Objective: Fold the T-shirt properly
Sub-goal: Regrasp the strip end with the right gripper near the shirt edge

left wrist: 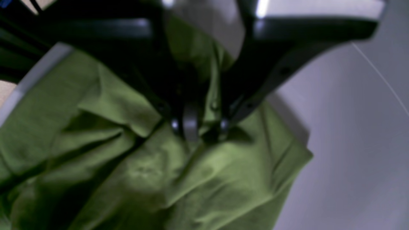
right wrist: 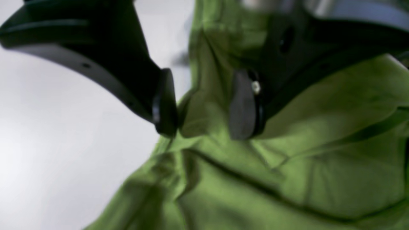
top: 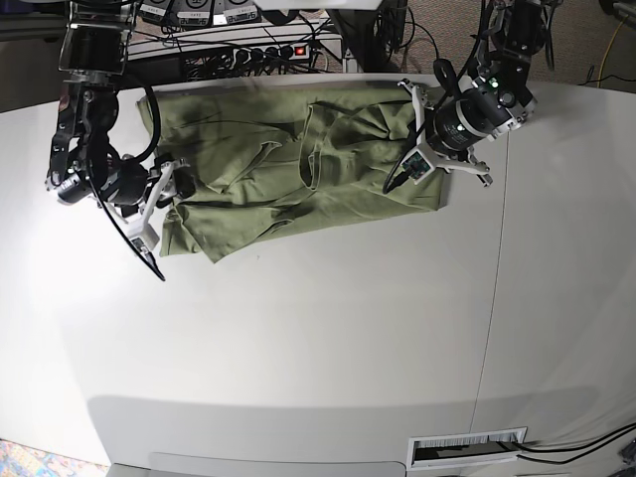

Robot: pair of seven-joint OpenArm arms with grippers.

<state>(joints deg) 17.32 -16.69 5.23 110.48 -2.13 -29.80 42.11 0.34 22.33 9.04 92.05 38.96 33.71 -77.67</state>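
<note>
1. Base view showed the T-shirt lying rumpled along the table's far edge; dragging it could have slid cloth off the back
2. Left gripper hovered above the cloth; a pull risked bunching
3. Right gripper stood spread around a fold, gripping nothing, so cloth could have slipped free

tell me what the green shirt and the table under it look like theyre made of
T-shirt: looks like soft matte knit fabric, probably cotton; it creases and bunches into limp folds with no shine.
Table: a smooth, hard, pale grey-white top, possibly laminate or painted board; it shows a faint sheen and a thin seam line, so the exact material stays open.
</note>
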